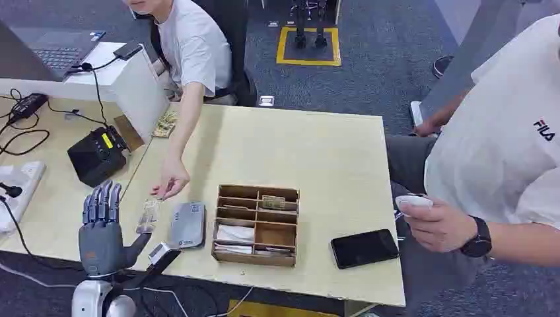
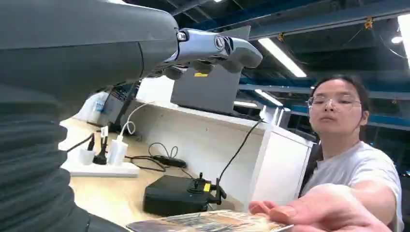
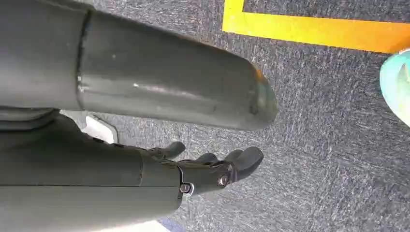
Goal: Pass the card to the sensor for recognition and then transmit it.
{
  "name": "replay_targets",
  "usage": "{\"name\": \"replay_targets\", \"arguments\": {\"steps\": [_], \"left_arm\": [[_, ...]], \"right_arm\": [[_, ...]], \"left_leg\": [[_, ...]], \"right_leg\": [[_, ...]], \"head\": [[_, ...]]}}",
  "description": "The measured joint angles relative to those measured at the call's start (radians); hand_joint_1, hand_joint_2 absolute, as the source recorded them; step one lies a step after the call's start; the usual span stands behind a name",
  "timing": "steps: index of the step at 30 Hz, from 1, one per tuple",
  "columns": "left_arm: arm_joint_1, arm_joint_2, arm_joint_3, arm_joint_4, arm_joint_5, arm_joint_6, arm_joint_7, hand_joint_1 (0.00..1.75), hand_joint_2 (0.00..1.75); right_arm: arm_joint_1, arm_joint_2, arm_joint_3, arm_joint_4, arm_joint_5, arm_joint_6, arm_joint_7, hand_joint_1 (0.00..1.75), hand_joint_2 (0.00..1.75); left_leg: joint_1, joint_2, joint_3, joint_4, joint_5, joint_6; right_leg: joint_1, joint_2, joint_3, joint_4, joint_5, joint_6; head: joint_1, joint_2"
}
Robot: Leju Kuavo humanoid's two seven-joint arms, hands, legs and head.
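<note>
Ahead of me on the pale wooden table (image 1: 310, 145) sits a wooden organizer box (image 1: 256, 224) with small compartments holding papers. A black phone (image 1: 364, 247) lies flat just beside it, toward the person in a white shirt (image 1: 502, 152), who wears a dark watch (image 1: 477, 239) and holds a small white object (image 1: 413, 201). Across the table, another seated person (image 1: 191, 46) reaches an arm over the tabletop. On the neighbouring desk I see a laptop (image 1: 49, 49), a white power strip (image 2: 96, 166) and trailing black cables (image 1: 26, 135).

The patterned card (image 1: 149, 215) is held in the seated person's fingers beside the grey sensor (image 1: 187, 224).
</note>
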Motion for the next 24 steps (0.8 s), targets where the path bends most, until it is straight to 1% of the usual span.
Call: {"name": "replay_targets", "arguments": {"steps": [2, 3, 4, 5, 6, 7, 10, 13, 19, 24], "left_arm": [[0.000, 0.000, 0.000, 0.000, 0.000, 0.000, 0.000, 0.00, 1.75], [0.000, 0.000, 0.000, 0.000, -0.002, 0.000, 0.000, 0.03, 1.75], [0.000, 0.000, 0.000, 0.000, -0.002, 0.000, 0.001, 1.48, 1.75], [0.000, 0.000, -0.001, 0.000, -0.002, 0.000, 0.005, 1.75, 1.75], [0.000, 0.000, -0.002, 0.001, 0.002, 0.000, 0.010, 1.68, 1.75], [0.000, 0.001, -0.004, 0.002, 0.008, 0.000, 0.014, 1.75, 1.75], [0.000, 0.008, -0.025, 0.005, 0.048, 0.000, 0.045, 1.75, 1.75], [0.000, 0.017, -0.038, 0.009, 0.061, 0.000, 0.061, 1.75, 1.75], [0.000, 0.026, -0.052, 0.009, 0.096, 0.000, 0.053, 1.75, 1.75], [0.000, 0.032, -0.061, 0.012, 0.098, 0.000, 0.053, 1.75, 1.75]], "right_arm": [[0.000, 0.000, 0.000, 0.000, 0.000, 0.000, 0.000, 0.00, 0.00], [0.000, 0.000, 0.000, 0.000, 0.000, 0.000, 0.000, 0.00, 0.00], [0.000, 0.000, 0.000, 0.000, 0.000, 0.000, 0.000, 0.00, 0.00], [0.000, 0.000, 0.000, 0.000, 0.000, 0.000, 0.000, 0.00, 0.00], [0.000, 0.000, 0.000, 0.000, 0.000, 0.000, 0.000, 0.00, 0.00], [0.000, 0.000, 0.000, 0.000, 0.000, -0.001, 0.000, 0.00, 0.00], [0.000, 0.000, 0.000, 0.000, -0.005, -0.002, 0.000, 0.00, 0.00], [0.000, 0.000, 0.000, 0.000, -0.013, -0.002, 0.000, 0.00, 0.00], [0.000, 0.000, 0.000, 0.000, -0.013, -0.002, -0.001, 0.00, 0.00], [0.000, 0.000, 0.000, 0.000, -0.013, -0.002, -0.001, 0.00, 0.00]], "left_leg": [[0.000, 0.000, 0.000, 0.000, 0.000, 0.000], [0.000, 0.000, 0.000, 0.000, 0.000, 0.000], [0.000, 0.000, 0.000, 0.000, 0.000, 0.000], [0.000, 0.000, 0.000, 0.000, 0.000, 0.000], [0.000, 0.000, 0.000, 0.000, 0.000, 0.000], [0.000, 0.000, 0.000, 0.000, 0.000, 0.000], [0.000, 0.000, 0.000, 0.000, 0.000, 0.000], [0.000, 0.000, 0.000, 0.000, 0.000, 0.000], [0.000, 0.000, 0.000, 0.000, 0.000, 0.000], [0.000, 0.000, 0.000, 0.000, 0.000, 0.000]], "right_leg": [[0.000, 0.000, 0.000, 0.000, 0.000, 0.000], [0.000, 0.000, 0.000, 0.000, 0.000, 0.000], [0.000, 0.000, 0.000, 0.000, 0.000, 0.000], [0.000, 0.000, 0.000, 0.000, 0.000, 0.000], [0.000, 0.000, 0.000, 0.000, 0.000, 0.000], [0.000, 0.000, 0.000, 0.000, 0.000, 0.000], [0.000, 0.000, 0.000, 0.000, 0.000, 0.000], [0.000, 0.000, 0.000, 0.000, 0.000, 0.000], [0.000, 0.000, 0.000, 0.000, 0.000, 0.000], [0.000, 0.000, 0.000, 0.000, 0.000, 0.000]], "head": [[0.000, 0.000], [0.000, 0.000], [0.000, 0.000], [0.000, 0.000], [0.000, 0.000], [0.000, 0.000], [0.000, 0.000], [0.000, 0.000], [0.000, 0.000], [0.000, 0.000]]}}
